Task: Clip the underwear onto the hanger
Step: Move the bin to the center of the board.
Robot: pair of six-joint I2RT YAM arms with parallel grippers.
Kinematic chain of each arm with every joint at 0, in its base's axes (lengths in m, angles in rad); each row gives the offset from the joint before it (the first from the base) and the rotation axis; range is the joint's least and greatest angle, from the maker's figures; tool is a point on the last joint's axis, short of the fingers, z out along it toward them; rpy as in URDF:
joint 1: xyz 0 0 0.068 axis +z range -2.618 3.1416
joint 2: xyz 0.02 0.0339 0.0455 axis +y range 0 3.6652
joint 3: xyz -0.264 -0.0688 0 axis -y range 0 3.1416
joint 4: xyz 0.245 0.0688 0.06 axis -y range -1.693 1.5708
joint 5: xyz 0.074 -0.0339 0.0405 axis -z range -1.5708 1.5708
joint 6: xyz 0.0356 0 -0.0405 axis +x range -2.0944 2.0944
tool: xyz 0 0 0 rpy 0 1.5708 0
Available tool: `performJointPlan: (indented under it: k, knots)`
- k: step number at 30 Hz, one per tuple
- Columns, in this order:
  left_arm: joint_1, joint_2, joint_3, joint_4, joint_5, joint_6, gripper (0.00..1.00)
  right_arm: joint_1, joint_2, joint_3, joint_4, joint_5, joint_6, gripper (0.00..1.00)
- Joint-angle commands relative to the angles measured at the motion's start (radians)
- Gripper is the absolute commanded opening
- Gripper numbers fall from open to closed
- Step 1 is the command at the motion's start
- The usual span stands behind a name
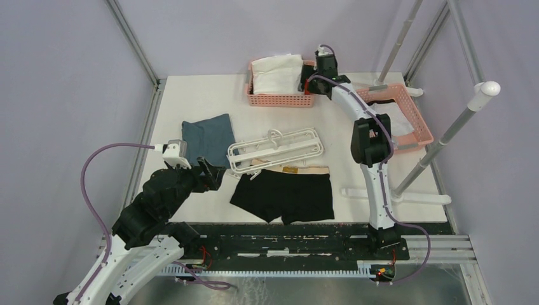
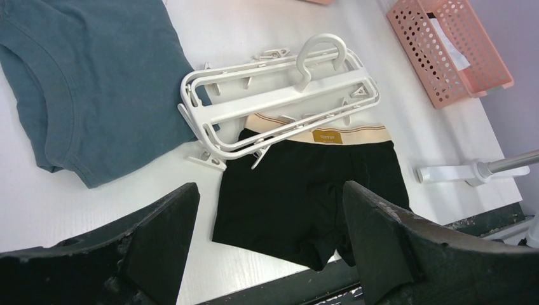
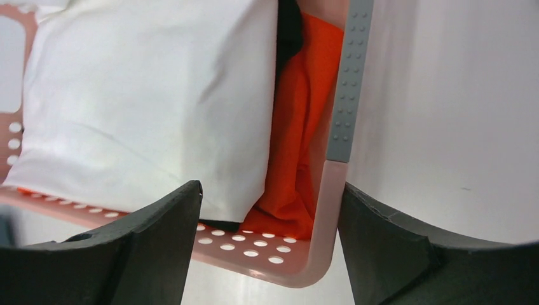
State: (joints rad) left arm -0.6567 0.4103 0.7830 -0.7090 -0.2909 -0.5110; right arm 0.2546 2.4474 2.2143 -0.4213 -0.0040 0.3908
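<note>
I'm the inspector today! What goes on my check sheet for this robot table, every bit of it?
Surface: white table, no spills seen.
Job's things: underwear lies flat; hanger lies across its waistband; no clip seen gripping it.
Clutter: blue-grey cloth left of the hanger; far pink basket holds a white garment and orange cloth; second pink basket at the right.
Grippers: left gripper open, empty, near the cloth; right gripper open, empty, at the far basket's corner.
Cables: purple cable loops by each arm, away from the clothes.
Surroundings: metal poles, plain walls.
</note>
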Motion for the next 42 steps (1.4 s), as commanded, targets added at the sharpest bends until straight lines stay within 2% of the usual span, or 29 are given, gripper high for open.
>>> performJointPlan:
  k: [1,4,10,14,17,20,22,24,30,42]
  knots:
    - [0.003,-0.007,-0.001,0.034,-0.026,-0.019,0.9,0.064,-0.009,0.07,0.136,-0.042,-0.023,0.84]
    - [0.003,-0.009,-0.003,0.034,-0.028,-0.019,0.9,0.064,-0.081,-0.027,0.203,0.007,-0.034,0.84]
    - [0.003,0.004,-0.009,0.049,-0.019,-0.018,0.9,0.063,-0.343,-0.415,0.459,0.033,-0.078,0.84]
    - [0.003,0.023,-0.009,0.066,-0.007,-0.012,0.9,0.06,-0.489,-0.561,0.44,-0.003,-0.064,0.84]
    - [0.003,0.045,-0.01,0.093,0.006,-0.004,0.9,0.054,-0.604,-0.682,0.43,-0.142,-0.065,0.84]
    - [0.003,0.078,0.002,0.112,0.018,0.02,0.9,0.052,-0.69,-0.783,0.439,-0.383,-0.098,0.83]
    - [0.003,0.094,0.008,0.12,0.018,0.042,0.9,0.063,-0.712,-0.808,0.434,-0.573,-0.092,0.8]
    - [0.003,0.105,0.009,0.129,0.016,0.064,0.9,0.106,-0.723,-0.812,0.391,-0.625,-0.101,0.78]
    - [0.003,0.127,0.007,0.14,0.021,0.104,0.9,0.282,-0.722,-0.808,0.185,-0.468,-0.349,0.78]
    - [0.003,0.116,-0.036,0.169,0.034,0.126,0.9,0.327,-0.636,-0.741,0.072,-0.313,-0.482,0.75]
